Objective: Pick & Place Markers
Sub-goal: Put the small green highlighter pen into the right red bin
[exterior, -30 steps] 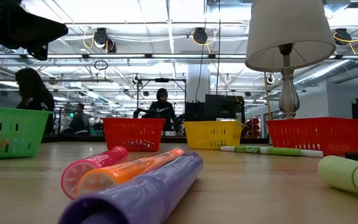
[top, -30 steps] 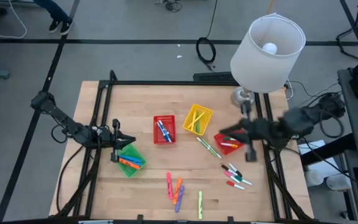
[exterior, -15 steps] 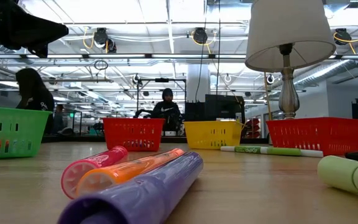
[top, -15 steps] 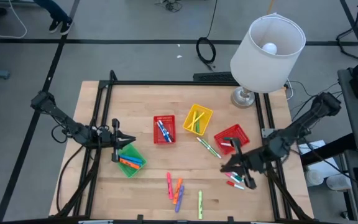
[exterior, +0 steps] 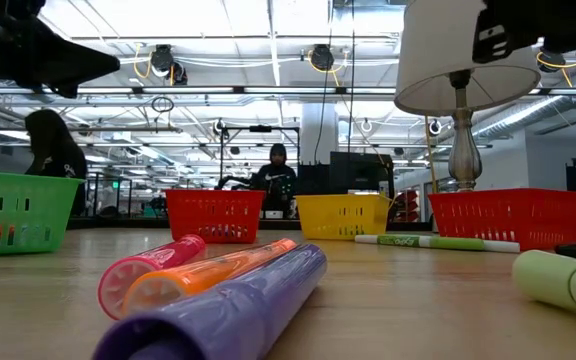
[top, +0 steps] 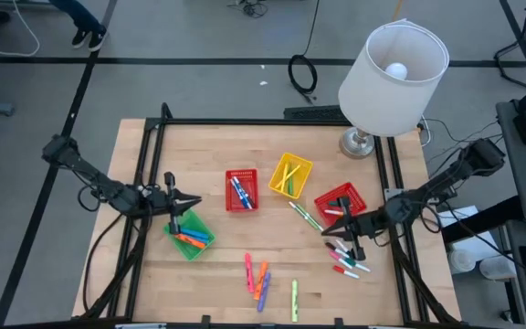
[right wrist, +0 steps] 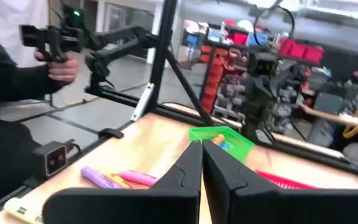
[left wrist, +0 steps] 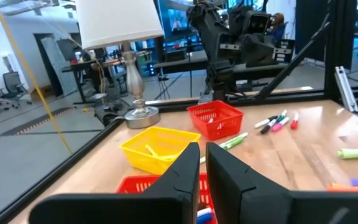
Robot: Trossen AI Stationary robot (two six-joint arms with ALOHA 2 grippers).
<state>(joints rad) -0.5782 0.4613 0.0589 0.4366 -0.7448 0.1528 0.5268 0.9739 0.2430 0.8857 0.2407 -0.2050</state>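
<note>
Markers (top: 345,259) lie loose on the bench (top: 217,265) below the closed, empty right gripper (top: 331,228), while the left gripper (top: 193,200), nearly closed and empty, hovers over the green basket (top: 190,239).

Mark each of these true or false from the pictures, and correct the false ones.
1. The green basket holds orange markers. True.
2. The yellow basket sits left of the red basket with blue markers. False: it sits to that basket's right.
3. The right gripper is shut, near the loose markers by the other red basket. True.
4. The lamp lies tipped over on the table. False: it stands upright at the far right corner.
5. The left gripper holds a marker. False: nothing shows between its fingers.
</note>
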